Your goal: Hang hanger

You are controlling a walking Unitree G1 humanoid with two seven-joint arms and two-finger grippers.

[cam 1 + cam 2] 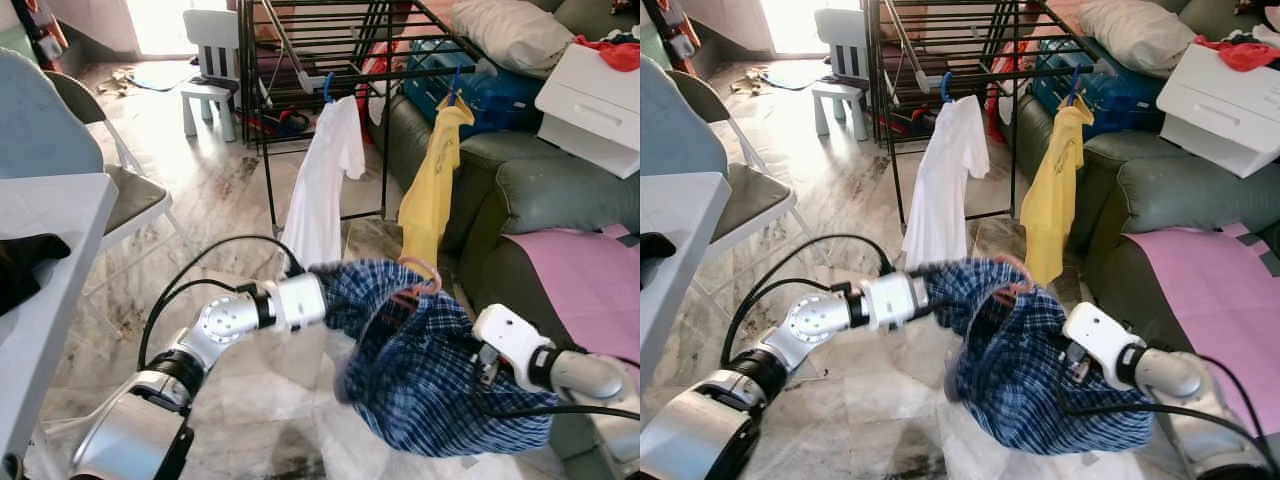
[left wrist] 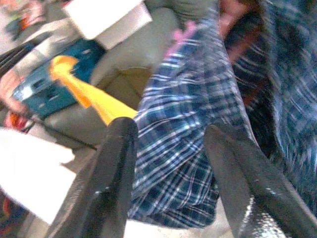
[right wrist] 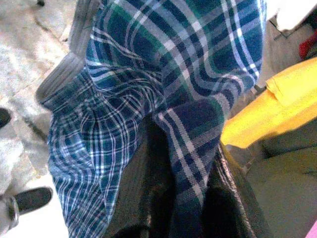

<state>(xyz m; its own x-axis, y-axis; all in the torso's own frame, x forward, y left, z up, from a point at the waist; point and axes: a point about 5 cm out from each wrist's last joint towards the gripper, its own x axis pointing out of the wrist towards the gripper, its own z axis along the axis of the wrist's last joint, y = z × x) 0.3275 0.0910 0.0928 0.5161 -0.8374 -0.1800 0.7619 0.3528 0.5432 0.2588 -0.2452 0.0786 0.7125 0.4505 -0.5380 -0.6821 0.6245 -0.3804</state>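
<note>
Between the two silver arms, a pair of blue-and-white plaid cotton shorts (image 1: 430, 370) is held up in front of the robot, draped over a pink plastic hanger (image 1: 420, 275) whose hook sticks out of the waist opening. Spreading the cloth from both sides probably keeps the hook free for the black metal drying rack (image 1: 330, 60) ahead, where a white T-shirt (image 1: 325, 180) and a yellow T-shirt (image 1: 432, 180) already hang; the hanger is well short of the rail. From the head views, both sets of fingertips are buried in cloth. At the left wrist, the left gripper (image 2: 171, 144) shows its two black fingers clearly spread, plaid fabric lying between them but not visibly pinched. At the right wrist, the right gripper (image 3: 181, 198) is closed on a fold of the shorts.
</note>
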